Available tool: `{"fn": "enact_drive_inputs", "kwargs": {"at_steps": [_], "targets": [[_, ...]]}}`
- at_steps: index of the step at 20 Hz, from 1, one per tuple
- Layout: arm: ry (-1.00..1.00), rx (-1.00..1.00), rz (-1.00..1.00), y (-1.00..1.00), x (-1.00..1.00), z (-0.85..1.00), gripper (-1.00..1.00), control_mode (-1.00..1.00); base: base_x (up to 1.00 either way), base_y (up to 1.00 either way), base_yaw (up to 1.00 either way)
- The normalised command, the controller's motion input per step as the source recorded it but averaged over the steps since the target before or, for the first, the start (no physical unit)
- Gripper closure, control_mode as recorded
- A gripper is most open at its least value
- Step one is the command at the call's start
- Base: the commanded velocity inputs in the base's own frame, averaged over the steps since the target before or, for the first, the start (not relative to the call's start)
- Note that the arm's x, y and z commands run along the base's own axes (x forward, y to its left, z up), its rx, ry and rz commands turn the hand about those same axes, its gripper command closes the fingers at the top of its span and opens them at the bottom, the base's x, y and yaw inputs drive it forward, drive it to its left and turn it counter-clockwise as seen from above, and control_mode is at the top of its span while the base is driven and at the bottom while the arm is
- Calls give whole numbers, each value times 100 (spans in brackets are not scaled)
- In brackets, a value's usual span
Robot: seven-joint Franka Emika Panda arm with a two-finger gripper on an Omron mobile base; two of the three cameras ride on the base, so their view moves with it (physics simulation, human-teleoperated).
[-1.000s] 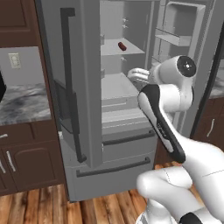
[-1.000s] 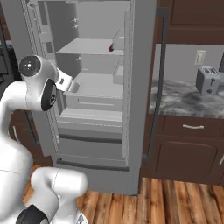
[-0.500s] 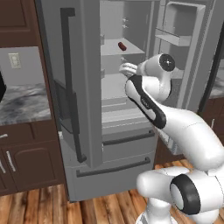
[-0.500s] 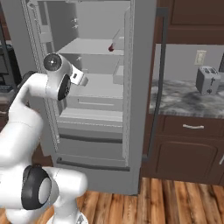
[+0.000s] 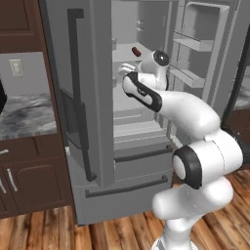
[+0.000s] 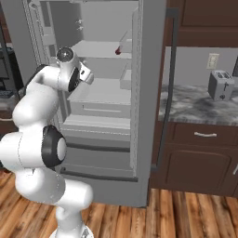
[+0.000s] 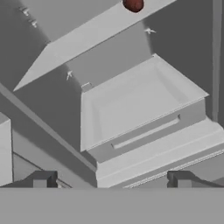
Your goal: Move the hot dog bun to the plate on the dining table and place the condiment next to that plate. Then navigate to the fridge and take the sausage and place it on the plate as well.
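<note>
The fridge (image 5: 93, 97) (image 6: 148, 93) stands with both doors swung open. A small dark red sausage (image 5: 136, 51) (image 6: 118, 52) (image 7: 133, 4) lies on an upper shelf inside. My gripper (image 5: 125, 69) (image 6: 89, 77) (image 7: 111, 179) is between the fridge's open doors, in front of the shelves and well short of the sausage. Its jaws are open and hold nothing. In the hand view the sausage sits at the top edge, well beyond the fingertips (image 7: 43, 178).
A grey crisper drawer (image 7: 131, 105) and lower shelves lie beyond the hand. The left door (image 5: 80, 88) with its long handle and the right door's bins (image 5: 205, 44) flank the arm. A toaster (image 6: 219, 85) stands on the marbled counter (image 6: 200, 104) to the right.
The arm has stretched forward and up, carrying the hand, still in front of the shelves, nearer the sausage's shelf. The jaws have stayed open.
</note>
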Motion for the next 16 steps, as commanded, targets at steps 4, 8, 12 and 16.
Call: {"fn": "enact_drive_inputs", "kwargs": {"at_steps": [4,8,12,16], "targets": [[11,1,2,47,60,-14,-100,-100,0,0,0],[8,0,6,56,7,-19,-100,-100,0,0,0],[6,0,7,54,0,-22,-100,-100,0,0,0],[1,0,8,67,-58,-35,-100,-100,0,0,0]]}}
